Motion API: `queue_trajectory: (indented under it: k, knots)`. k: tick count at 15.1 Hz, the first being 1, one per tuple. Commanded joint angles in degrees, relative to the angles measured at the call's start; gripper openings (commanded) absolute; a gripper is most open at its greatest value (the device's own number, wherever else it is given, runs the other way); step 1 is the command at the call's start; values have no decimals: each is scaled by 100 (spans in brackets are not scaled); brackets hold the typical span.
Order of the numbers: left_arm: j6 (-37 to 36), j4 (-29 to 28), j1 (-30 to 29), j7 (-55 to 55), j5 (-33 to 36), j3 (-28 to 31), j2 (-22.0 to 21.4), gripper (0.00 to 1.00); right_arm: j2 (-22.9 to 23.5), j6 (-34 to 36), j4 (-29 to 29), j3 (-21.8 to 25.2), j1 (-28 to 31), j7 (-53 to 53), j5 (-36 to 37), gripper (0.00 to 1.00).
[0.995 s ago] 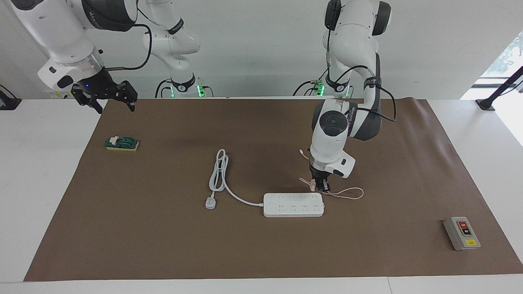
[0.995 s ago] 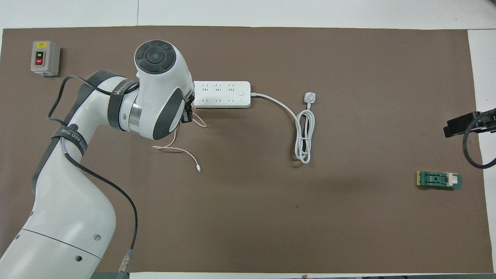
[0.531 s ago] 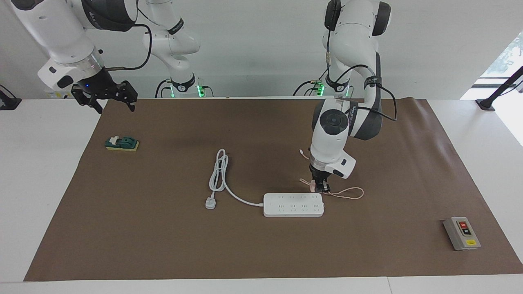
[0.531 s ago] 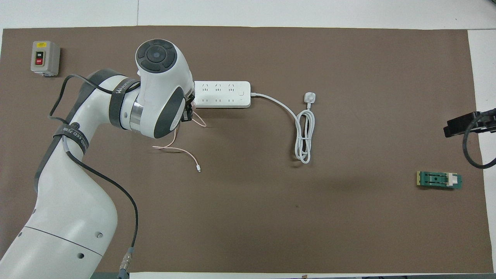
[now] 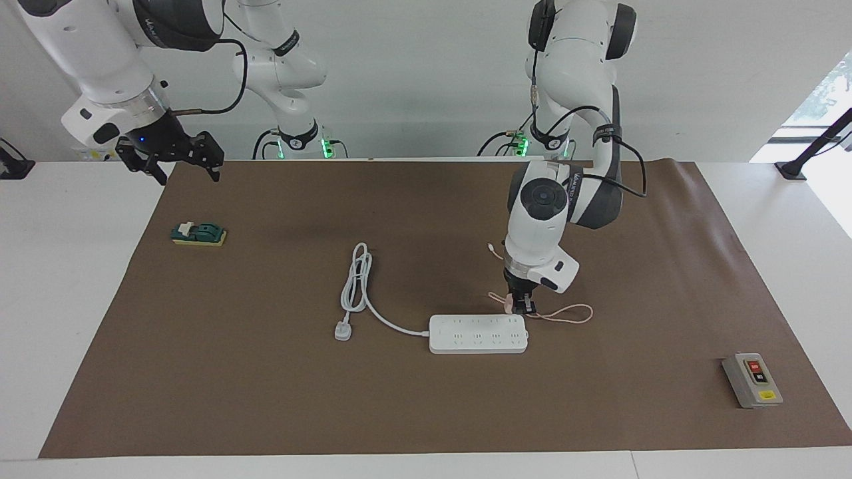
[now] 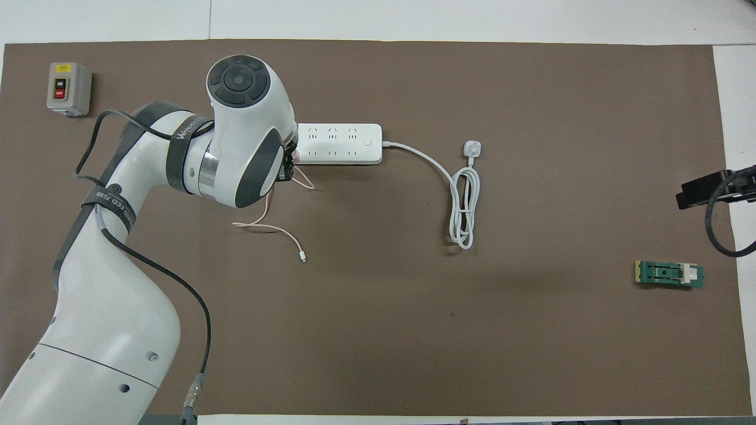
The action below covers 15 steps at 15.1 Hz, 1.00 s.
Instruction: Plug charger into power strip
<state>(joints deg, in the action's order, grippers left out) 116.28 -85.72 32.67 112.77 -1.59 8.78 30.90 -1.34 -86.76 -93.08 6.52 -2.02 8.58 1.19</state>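
Observation:
The power strip lies flat on the brown mat, its thick white cord running toward the right arm's end. My left gripper points down, shut on the small pink charger, just above the mat at the strip's corner toward the left arm's end. The charger's thin pink cable trails over the mat; in the overhead view the arm hides most of the charger. My right gripper waits open, raised over the mat's edge at the right arm's end.
The strip's white three-pin plug and coiled cord lie beside the strip. A grey box with red and black buttons sits at the left arm's end. A green switch block sits at the right arm's end.
The left arm has crept slightly toward the strip with the charger in its grip, and the cable has shifted a little. The right arm has not moved.

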Motion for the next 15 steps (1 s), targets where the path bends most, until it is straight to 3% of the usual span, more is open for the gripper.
queue_trajectory:
  k: [1, 15]
  knots:
    - [-97, 310, -7, -167, -123, 45, 188, 0, -121, 10, -131, -1, -18, -15, 75, 100]
    - [-88, 468, -147, -440, -131, 36, 320, 0, -121, 10, -131, -1, -18, -15, 75, 100]
